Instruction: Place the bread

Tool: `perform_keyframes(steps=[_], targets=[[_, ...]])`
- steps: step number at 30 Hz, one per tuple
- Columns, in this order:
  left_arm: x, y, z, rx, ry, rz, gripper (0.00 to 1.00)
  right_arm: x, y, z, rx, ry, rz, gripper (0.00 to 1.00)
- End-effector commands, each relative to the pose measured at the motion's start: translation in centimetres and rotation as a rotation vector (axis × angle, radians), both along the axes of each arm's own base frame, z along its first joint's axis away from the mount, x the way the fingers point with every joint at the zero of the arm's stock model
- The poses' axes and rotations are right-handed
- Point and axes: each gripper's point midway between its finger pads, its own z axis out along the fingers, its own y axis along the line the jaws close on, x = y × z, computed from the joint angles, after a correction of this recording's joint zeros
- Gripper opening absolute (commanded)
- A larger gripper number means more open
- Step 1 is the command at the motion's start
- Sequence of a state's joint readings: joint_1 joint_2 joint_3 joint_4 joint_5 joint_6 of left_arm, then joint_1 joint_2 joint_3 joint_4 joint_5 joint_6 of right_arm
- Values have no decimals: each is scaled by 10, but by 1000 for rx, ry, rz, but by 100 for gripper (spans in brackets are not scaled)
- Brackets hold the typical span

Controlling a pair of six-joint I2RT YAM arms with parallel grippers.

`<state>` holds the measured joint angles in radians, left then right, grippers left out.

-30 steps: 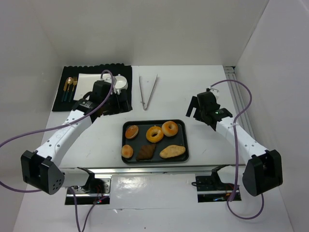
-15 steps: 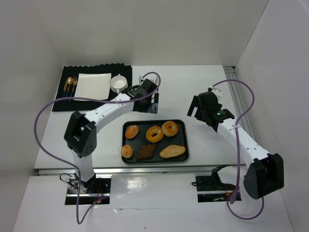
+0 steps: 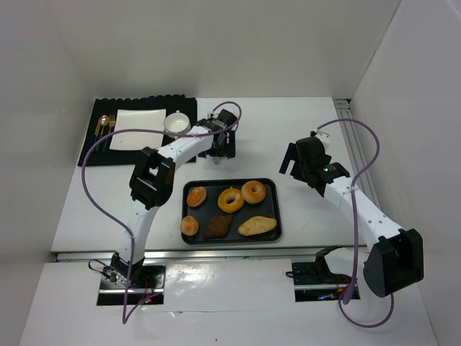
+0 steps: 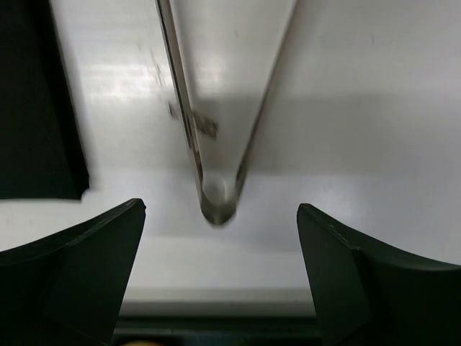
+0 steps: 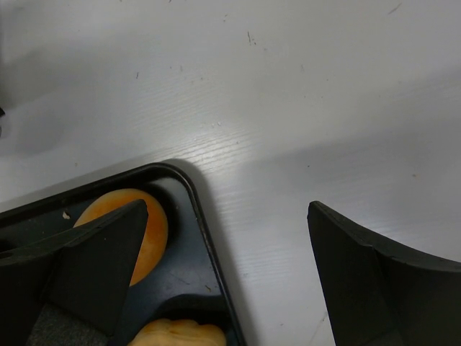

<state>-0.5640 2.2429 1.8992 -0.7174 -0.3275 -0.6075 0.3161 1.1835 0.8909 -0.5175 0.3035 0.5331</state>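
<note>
Several breads lie on a dark tray [image 3: 272,216]: a round bun [image 3: 196,196], a ring doughnut [image 3: 230,200], another doughnut [image 3: 253,191], a small bun [image 3: 189,225], a dark pastry [image 3: 217,227] and a long loaf [image 3: 257,226]. Metal tongs [image 4: 216,194] lie on the table behind the tray. My left gripper [image 3: 222,146] hovers over them, open, and the hinged end sits between its fingertips [image 4: 331,245] without touching them. My right gripper [image 3: 294,162] is open and empty over the tray's far right corner [image 5: 194,194], with a doughnut [image 5: 122,223] by its left finger.
A black placemat [image 3: 90,155] at the back left carries a white napkin [image 3: 137,128], a cup [image 3: 176,124] and gold cutlery [image 3: 104,130]; its edge [image 4: 36,108] shows in the left wrist view. White walls close in the table on three sides.
My left arm has swung right, from over the placemat to above the tongs, with its gripper still open. The right arm has hardly moved. The breads lie as before.
</note>
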Motion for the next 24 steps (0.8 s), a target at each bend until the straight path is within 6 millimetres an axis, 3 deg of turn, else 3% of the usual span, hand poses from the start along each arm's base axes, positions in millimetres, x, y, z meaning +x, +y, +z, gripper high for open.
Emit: perform_keyframes(steps=[1,2,3,4,5,6,7,9,14,17,18,21,24], targets=[[35,-3,7,-41,-64,9,100,7,-4,14,-10,-44,-16,99],[44,5,5,-46,-62,19,100,7,-4,14,-10,-44,-16,99],[57,1,-1,-67,-65,20,100,7,-4,11,-13,-36,-16,99],[58,-4,-5,-77,-44,-3,100,7,-4,11,-13,-35,-16,99],[65,1,-8,-68,-44,-4,100,7,-4,11,-13,-35,-16,99],[78,-5,5,-83,-82,-13,100,9,-3,12,-13,-35,-16,99],[79,-7,-9,-74,-59,-26,100,9,-3,12,-13,-35,-16,99],[89,-7,-6,-87,-75,-32,100,9,-3,12,-13,-35,-16,99],[91,-2,-21,-83,-55,-15,99,13,-2,14,-11,-43,-16,99],[100,-1,-16,-94,-79,-7,99,13,-2,11,-14,-34,-16,99],[100,0,-31,-79,-60,-15,97,13,-2,11,-14,-34,-16,99],[104,-3,-31,-40,-83,-41,92,13,-2,11,-14,-34,-16,99],[102,-4,-37,-18,-82,-41,76,12,-4,10,-23,-27,-23,99]])
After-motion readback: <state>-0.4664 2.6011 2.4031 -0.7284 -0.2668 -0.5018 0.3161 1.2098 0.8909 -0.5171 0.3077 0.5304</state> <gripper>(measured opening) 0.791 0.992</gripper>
